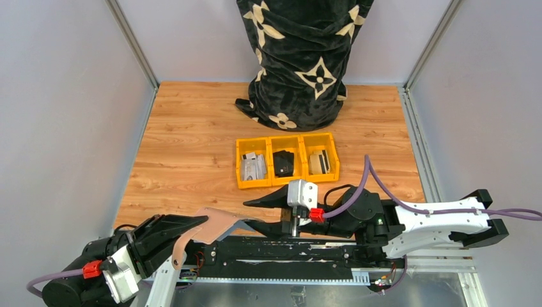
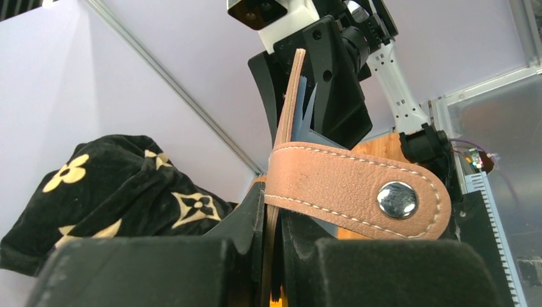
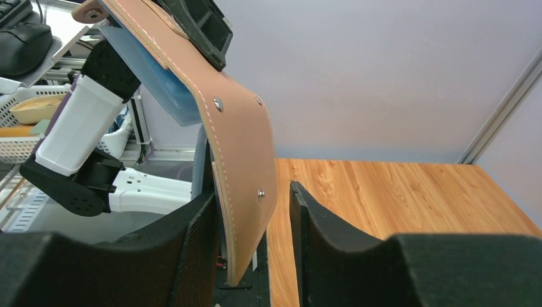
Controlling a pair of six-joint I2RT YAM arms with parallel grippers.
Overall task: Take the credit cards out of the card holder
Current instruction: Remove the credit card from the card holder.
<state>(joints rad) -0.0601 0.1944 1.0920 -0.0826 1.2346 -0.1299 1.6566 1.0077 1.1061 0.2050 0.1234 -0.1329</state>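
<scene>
Status: partway, I'd say. Yellow tray (image 1: 286, 183) holds silvery cards (image 1: 254, 166) in its left compartment, a small black item (image 1: 284, 163) in the middle, and what look like more cards (image 1: 319, 161) in the right. So some extraction looks done.

Not finished: blue-grey clear plastic sleeves sit inside the card holder (image 1: 214, 225), their edges fanning out of its open end. Can't count them; more than one edge shows.

The holder is in the air over the near edge of the table, between the two arms, well clear of the tray.

Left gripper (image 2: 273, 217): clamped tight on the holder's strap end, snap strap folded across the fingers. The arm is high and reaches in from the left, with the holder's open end pointed at the right arm.

Right gripper (image 3: 252, 217): reaches in from the right, fingers apart and straddling the holder's far end. The leather flap lies against one finger with a clear gap to the other, so it grips nothing.

Remaining: pinch any card left in the sleeves rather than the flap, pull it out, drop it in the tray, repeat.
</scene>
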